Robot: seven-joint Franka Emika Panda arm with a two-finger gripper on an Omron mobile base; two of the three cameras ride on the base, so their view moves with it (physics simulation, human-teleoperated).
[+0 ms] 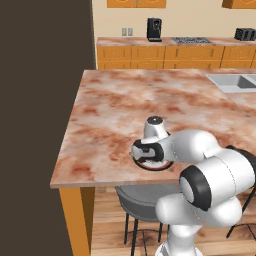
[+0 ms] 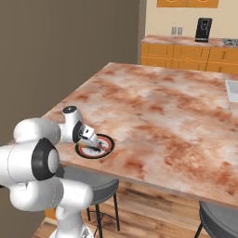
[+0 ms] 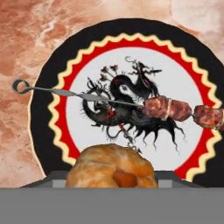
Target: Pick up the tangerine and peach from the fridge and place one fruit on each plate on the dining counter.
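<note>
My gripper (image 1: 142, 152) hangs low over a plate (image 1: 156, 164) near the front edge of the dining counter (image 1: 125, 107). In the hand view a dull-orange tangerine (image 3: 111, 166) sits between the fingers at the bottom, and the gripper is shut on it. The plate (image 3: 43, 92) has a black and red ringed rim and a pale centre with a dark dragon figure. A metal skewer with meat chunks (image 3: 168, 108) lies across it. In the right base view the hand (image 2: 94, 141) covers part of the plate (image 2: 108, 145). The peach and the fridge are out of view.
A grey stool (image 1: 142, 197) stands under the counter edge below the plate, and another stool (image 2: 218, 218) stands to the right. A sink (image 1: 235, 82) is set in the far right of the counter. A dark wall (image 1: 40, 125) rises on the left.
</note>
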